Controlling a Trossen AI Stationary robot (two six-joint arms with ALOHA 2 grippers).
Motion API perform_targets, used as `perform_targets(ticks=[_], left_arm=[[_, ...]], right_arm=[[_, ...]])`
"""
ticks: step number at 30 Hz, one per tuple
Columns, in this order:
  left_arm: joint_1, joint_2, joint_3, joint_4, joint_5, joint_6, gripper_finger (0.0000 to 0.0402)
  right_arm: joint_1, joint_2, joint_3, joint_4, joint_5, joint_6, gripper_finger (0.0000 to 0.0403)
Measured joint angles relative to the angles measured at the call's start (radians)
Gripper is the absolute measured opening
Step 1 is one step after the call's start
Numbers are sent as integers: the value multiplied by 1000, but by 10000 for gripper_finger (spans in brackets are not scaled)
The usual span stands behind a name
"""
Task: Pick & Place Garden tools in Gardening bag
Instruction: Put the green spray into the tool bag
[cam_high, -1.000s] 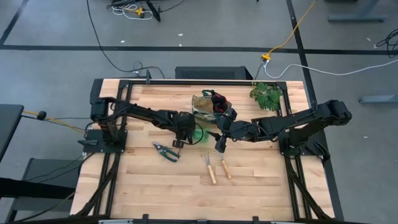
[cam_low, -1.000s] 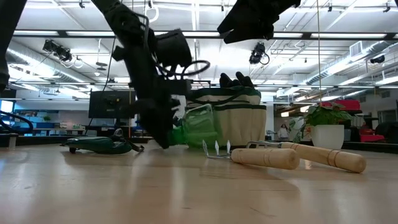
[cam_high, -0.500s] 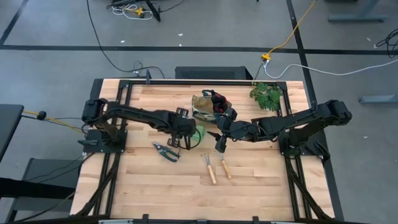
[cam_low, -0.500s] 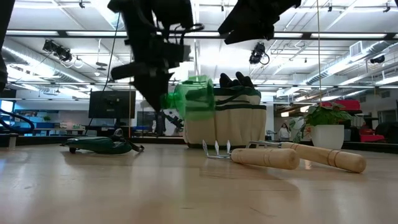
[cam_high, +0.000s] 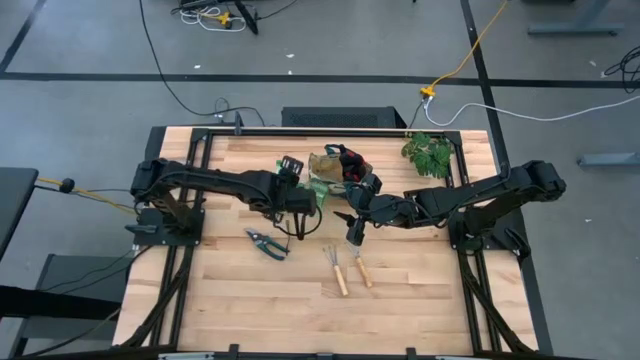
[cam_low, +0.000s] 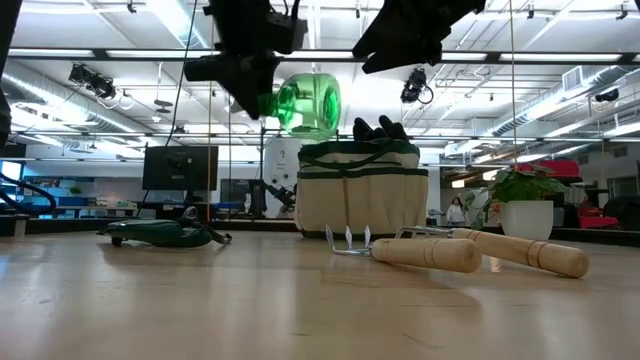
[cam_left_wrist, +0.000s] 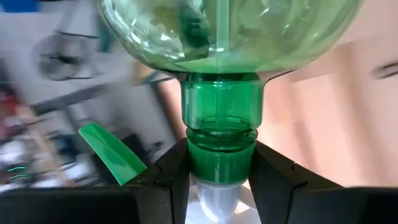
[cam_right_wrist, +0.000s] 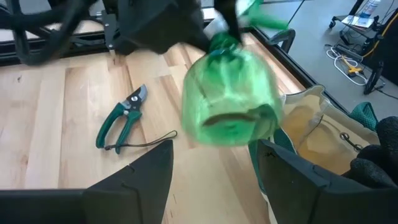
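Observation:
My left gripper is shut on the green spray bottle and holds it in the air just left of the gardening bag, about level with the bag's top. The bag stands upright on the table with the red-and-black gloves in it. My right gripper hangs open and empty near the bag, facing the bottle. The pruning shears and two wooden-handled rakes lie flat on the table. My left gripper pinches the bottle's green neck collar between its two fingers, just above the white spray head. The fingers lie across the neck. The bottle is lifted clear of the table and sticks out past the fingers about level, its base toward the bag.
A leafy plant in a white pot stands at the far right corner. The shears lie left of the bag, the rakes in front of it toward the near edge. Bare wood lies along the near side.
My left gripper has risen from the table and gone toward the far edge and the bag, carrying the spray bottle. The bottle, which leaned on the table a second ago, now hangs clear at the height of the bag's top.

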Motion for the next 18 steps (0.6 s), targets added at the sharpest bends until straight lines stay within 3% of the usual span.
perform_targets(ticks=[8, 18], left_arm=[[0, 2, 1, -3, -295, 270, 137], [53, 2, 1, 46, -464, 420, 137]], right_arm=[[0, 0, 0, -1, 0, 0, 233], [0, 0, 0, -5, 0, 0, 233]])
